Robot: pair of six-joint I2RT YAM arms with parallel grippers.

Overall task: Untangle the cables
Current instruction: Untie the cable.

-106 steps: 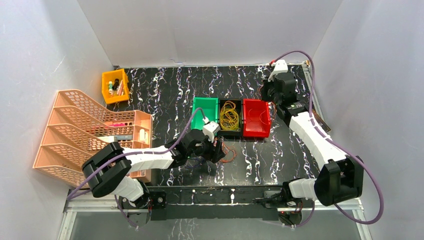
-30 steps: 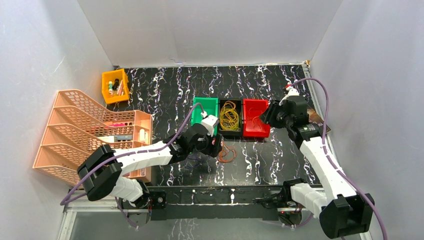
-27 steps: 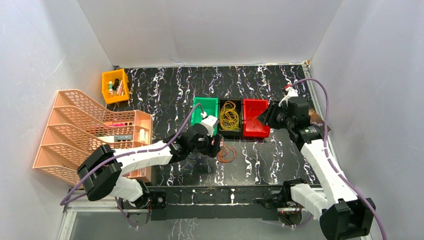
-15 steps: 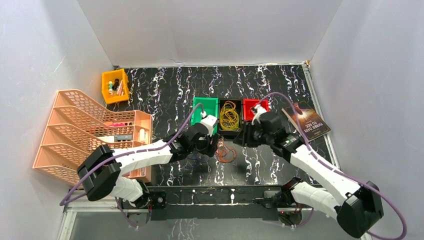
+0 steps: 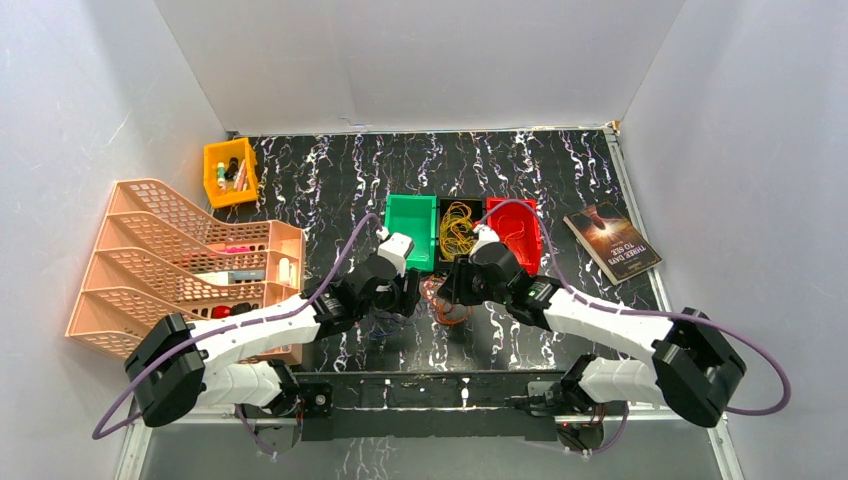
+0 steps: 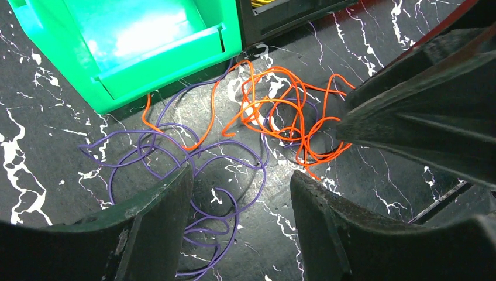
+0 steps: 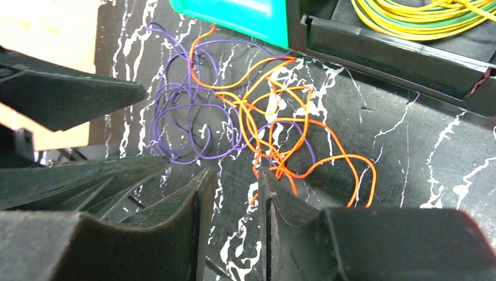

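From above: saw the cables (image 5: 443, 310), thread-thin orange and purple loops, lying tangled on the glossy black, white-veined table (image 5: 330, 170), just in front of the green bin (image 5: 412, 220) and black bin (image 5: 460, 203). Noted yellow cables (image 5: 460, 228) coiled inside the black bin, with a red bin (image 5: 522, 240) against its right side; all three boxy moulded plastic. Found the left gripper (image 5: 412, 297) and right gripper (image 5: 450, 288) low over the tangle, one from each side. Spotted a flat book (image 5: 612, 243) to the right, a peach lattice rack (image 5: 170, 260) and a small orange bin (image 5: 230, 172) to the left.

Left wrist: looked down past two blunt, matte dark fingers (image 6: 152, 222), spread wide and gripping nothing. Saw purple loops on the table under the gap and orange ones beyond, nearer the bins, the two colours crossing. Caught the right gripper's angular dark body close at the right edge.

Right wrist: found its jaws parted by a narrow slot, nothing pinched, bare table showing through. Saw orange strands just beside one fingertip (image 7: 275, 199); could not tell whether touching. Saw purple loops further left.
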